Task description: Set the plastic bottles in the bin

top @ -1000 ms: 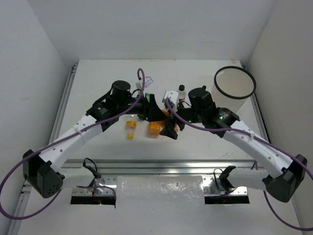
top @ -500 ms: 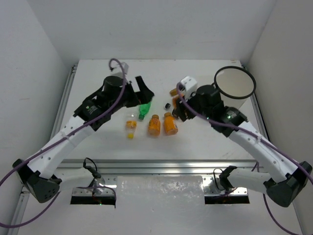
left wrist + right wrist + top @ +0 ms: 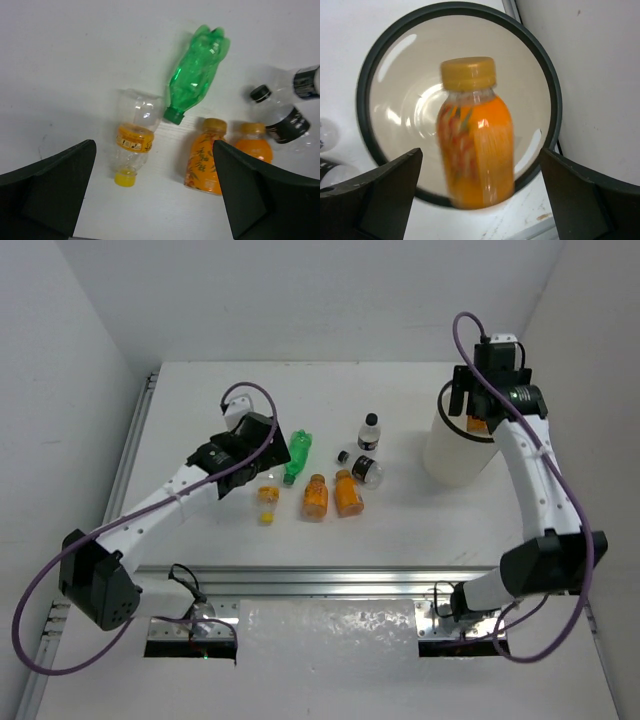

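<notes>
L arm reaches over the table, left of centre. The left end effector is spread wide w/ nothing between its fingers, hanging above the loose bottles.

Under it in the wrist view is the yellow-cap bottle, clear, lying flat w/ cap toward the near edge. Next right is the green bottle, also lying, cap toward the near edge and just beside the clear one's base; can't tell if they touch.

Then two orange ones side by side: first orange bottle and second orange bottle, caps toward the far side, both apparently lying down. Just behind the second lies the tipped black-cap bottle, clear w/ dark label, cap pointing left. The upright black-cap bottle stands a bit further back, apart from the rest. All six are on the table, outside the bin.

Far right: the bin, cream w/ black rim, stands near the right wall. The right end effector is directly above its mouth, fingers wide apart. The third orange bottle sits between them, cap up and blurred, touching neither finger, framed by the rim. Can't tell if it's below the rim.
</notes>
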Controlling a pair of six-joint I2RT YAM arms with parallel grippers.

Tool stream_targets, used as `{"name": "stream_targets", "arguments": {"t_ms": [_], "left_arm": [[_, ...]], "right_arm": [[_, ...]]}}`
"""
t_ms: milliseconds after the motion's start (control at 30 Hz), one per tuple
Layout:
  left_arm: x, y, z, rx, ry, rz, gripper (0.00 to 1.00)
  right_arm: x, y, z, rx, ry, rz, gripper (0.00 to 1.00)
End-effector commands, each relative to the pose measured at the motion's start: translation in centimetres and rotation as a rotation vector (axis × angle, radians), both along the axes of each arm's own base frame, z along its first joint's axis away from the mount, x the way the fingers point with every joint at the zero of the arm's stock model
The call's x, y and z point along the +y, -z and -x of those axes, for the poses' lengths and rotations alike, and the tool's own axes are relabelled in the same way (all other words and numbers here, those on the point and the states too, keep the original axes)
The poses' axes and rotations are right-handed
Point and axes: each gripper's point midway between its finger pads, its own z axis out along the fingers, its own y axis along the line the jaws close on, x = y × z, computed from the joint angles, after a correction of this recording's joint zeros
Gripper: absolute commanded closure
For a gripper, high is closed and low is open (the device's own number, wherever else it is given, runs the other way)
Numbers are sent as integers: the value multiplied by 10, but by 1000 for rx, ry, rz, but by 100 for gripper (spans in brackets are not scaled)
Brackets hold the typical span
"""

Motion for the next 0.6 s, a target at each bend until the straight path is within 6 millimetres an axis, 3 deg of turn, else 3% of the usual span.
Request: {"name": "stream_targets", "arguments": {"t_ms": [0,33,133,200,267,300,333,400,500,567], "left_arm": [[-1,9,-7,-6,-2,15,0],[0,14,-9,-3,-2,13,0],[-2,40,-10,50,18,6,0],[-6,60,-8,96,43,2,0],[-11,70,-9,113,58,7,0],[-11,75,-8,128,62,4,0],[-15,86,-8,162,78,7,1],[-18,98,-7,207,94,7,2],[-11,130,2,295,68,-36,5],[-8,141,5,306,55,-44,5]], "right_arm": [[-10,-17,-12,-13,59,33,1],[-11,-33,-16,-51,68,30,1],[-8,-51,-18,-87,68,6,1],[11,-59,-13,-112,-4,-48,1],[38,-53,-7,-113,-97,-79,1],[49,-60,3,-142,-145,-99,1],[60,-46,8,-115,-177,-104,1],[70,-48,19,-142,-212,-131,1],[87,-20,31,-92,-273,-166,1],[100,-22,38,-125,-329,-209,1]]}}
